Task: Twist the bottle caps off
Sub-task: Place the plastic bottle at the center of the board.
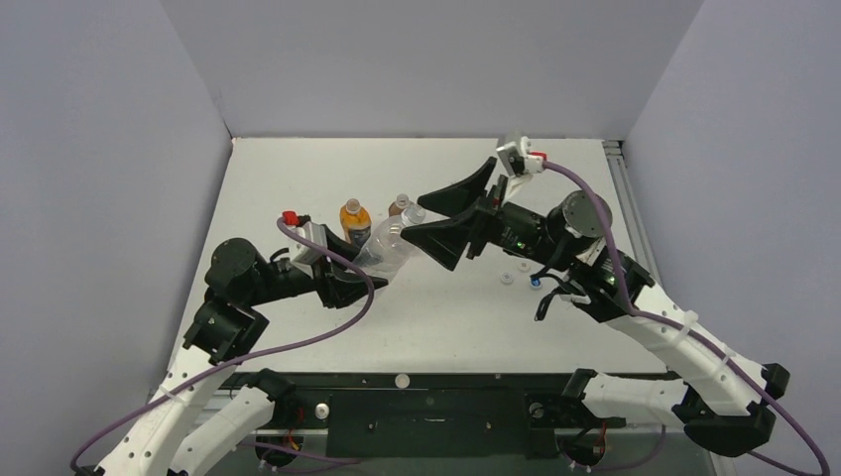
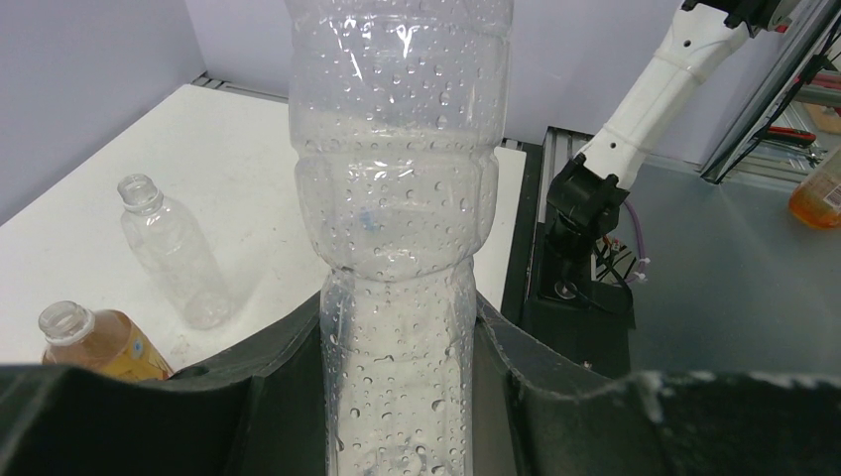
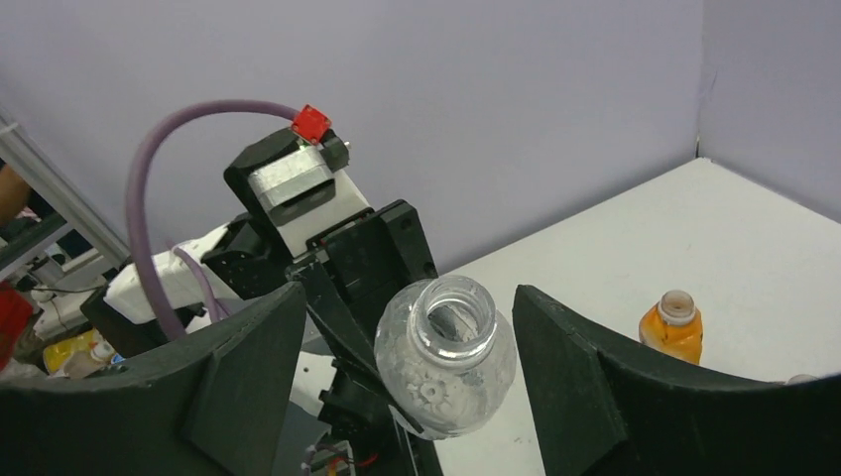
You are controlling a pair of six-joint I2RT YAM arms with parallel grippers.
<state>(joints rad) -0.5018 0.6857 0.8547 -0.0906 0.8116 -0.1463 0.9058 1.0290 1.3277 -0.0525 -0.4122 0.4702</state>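
Note:
My left gripper point(image 1: 349, 266) point(image 2: 397, 342) is shut on the lower body of a large clear bottle point(image 1: 387, 241) point(image 2: 397, 169) wet with droplets, holding it tilted above the table. Its neck point(image 3: 454, 315) is open, with no cap on it. My right gripper point(image 1: 414, 218) point(image 3: 409, 302) stands open with one finger on each side of that neck, touching nothing. A white cap point(image 1: 507, 279) and a blue cap point(image 1: 536, 283) lie loose on the table under the right arm. The orange bottle point(image 1: 354, 220) point(image 2: 99, 342) point(image 3: 674, 327) and a small clear-looking bottle point(image 1: 400, 206) point(image 2: 174, 253) stand uncapped behind.
The white table point(image 1: 298, 169) is walled by grey panels at the back and sides. A black rail point(image 1: 417, 397) runs along the near edge between the arm bases. Purple cables loop from both wrists.

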